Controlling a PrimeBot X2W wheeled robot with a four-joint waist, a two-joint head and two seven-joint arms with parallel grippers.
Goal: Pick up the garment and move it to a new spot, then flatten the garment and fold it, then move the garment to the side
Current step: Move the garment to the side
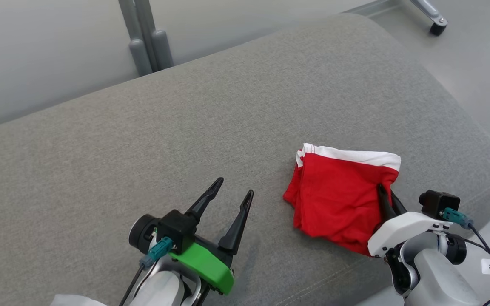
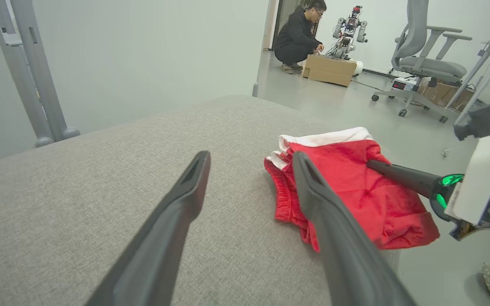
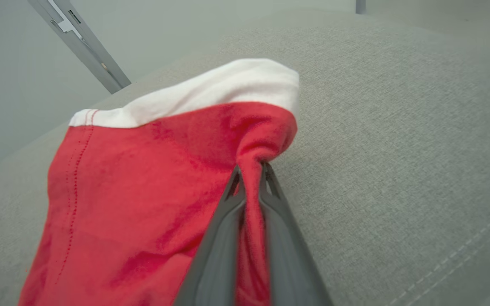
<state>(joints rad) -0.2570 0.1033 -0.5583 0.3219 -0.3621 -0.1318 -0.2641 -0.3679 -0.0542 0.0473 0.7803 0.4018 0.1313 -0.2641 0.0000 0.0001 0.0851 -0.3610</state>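
The garment (image 1: pixel 338 191) is red with a white band, folded into a small stack on the grey cushion (image 1: pixel 185 140) near its right front edge. My right gripper (image 1: pixel 384 189) is shut on the garment's right edge; in the right wrist view a fold of red cloth (image 3: pixel 251 170) is pinched at the right gripper (image 3: pixel 251 168). My left gripper (image 1: pixel 234 189) stands open over bare cushion, left of the garment and apart from it. In the left wrist view the garment (image 2: pixel 355 187) lies just beyond the right fingertip of the left gripper (image 2: pixel 249 157).
Grey posts (image 1: pixel 145 42) stand behind the cushion. A chair caster (image 1: pixel 437 26) is at the far right on the floor. In the left wrist view a person (image 2: pixel 298 36) crouches by a cardboard box (image 2: pixel 328 70), and an office chair (image 2: pixel 423 63) stands further right.
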